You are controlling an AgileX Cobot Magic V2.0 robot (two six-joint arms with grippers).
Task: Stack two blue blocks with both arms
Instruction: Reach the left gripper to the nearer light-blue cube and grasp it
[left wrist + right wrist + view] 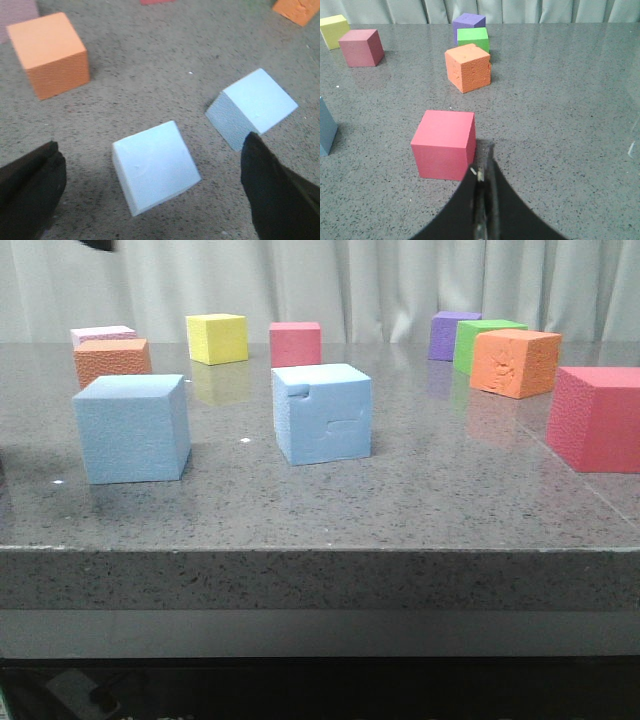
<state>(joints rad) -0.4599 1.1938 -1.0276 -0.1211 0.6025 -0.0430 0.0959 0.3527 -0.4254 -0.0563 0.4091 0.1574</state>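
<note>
Front view: noted grey stone table (400, 500) as largest item, with foam cubes scattered across it. Found both blue blocks side by side near the front edge, apart, neither stacked. Recorded plain blue block (132, 428) at 9 o'clock from grooved blue block (322, 413), with bare tabletop between. Saw notch and carved grooves on the front face of the latter.

Logged remaining cubes: large red cube (597, 418) at 3 o'clock from the grooved block, carved orange cube (515, 362) and green cube (482, 340) toward 1 o'clock, purple cube (450, 333) beyond, yellow cube (217, 338) and small red cube (295, 343) toward 12 o'clock, orange cube (112, 360) at 12 o'clock from the plain block.

Left wrist view: observed left gripper (152, 187) above the plain blue block, fingers wide apart, one on each side, not touching it. Right wrist view: observed right gripper (482, 200) with jaws pressed together, holding nothing, just beside the large red cube and well apart from the blue pair.

Judged task barely begun: nothing grasped, nothing lifted. Left to do: close on one block, lift, set atop the other.
</note>
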